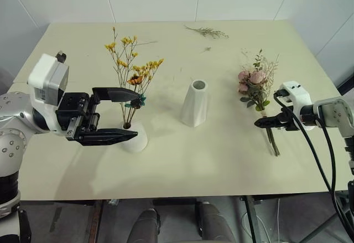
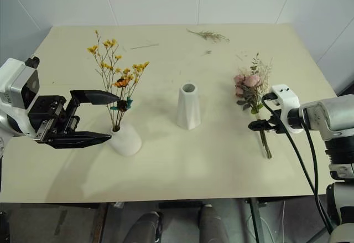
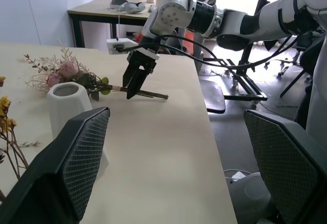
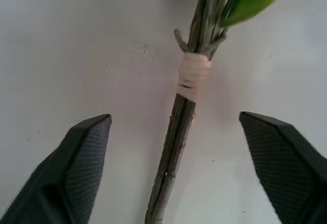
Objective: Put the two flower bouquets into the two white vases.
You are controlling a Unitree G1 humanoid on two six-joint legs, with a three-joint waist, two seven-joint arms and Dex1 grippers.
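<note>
Left gripper (image 1: 119, 115): fingers wide apart, empty, hanging level with the yellow wildflower bunch (image 1: 130, 74) off to one side, outside the far finger. That bunch stands upright in the squat white vase (image 1: 134, 138), so it needs no handling.

Tall white vase (image 1: 194, 103): mid-table (image 1: 166, 165), empty, round mouth up, well clear of both sets of fingers.

Right gripper (image 2: 255, 125): fingers apart, nothing clamped, poised over the stems of the rose bouquet (image 2: 251, 91), which lies flat on the table; stems run between the two pads in the wrist view, no contact visible.

Handling, judged: bouquet light; blooms and beige sprigs soft and easily crushed; bundled stems (image 4: 173, 147) thin but fairly stiff. Best hold looks to be at or just below the pale tape binding (image 4: 193, 77), where the stems are gathered and should not splay. Bare stems may slip or roll under a light pinch
</note>
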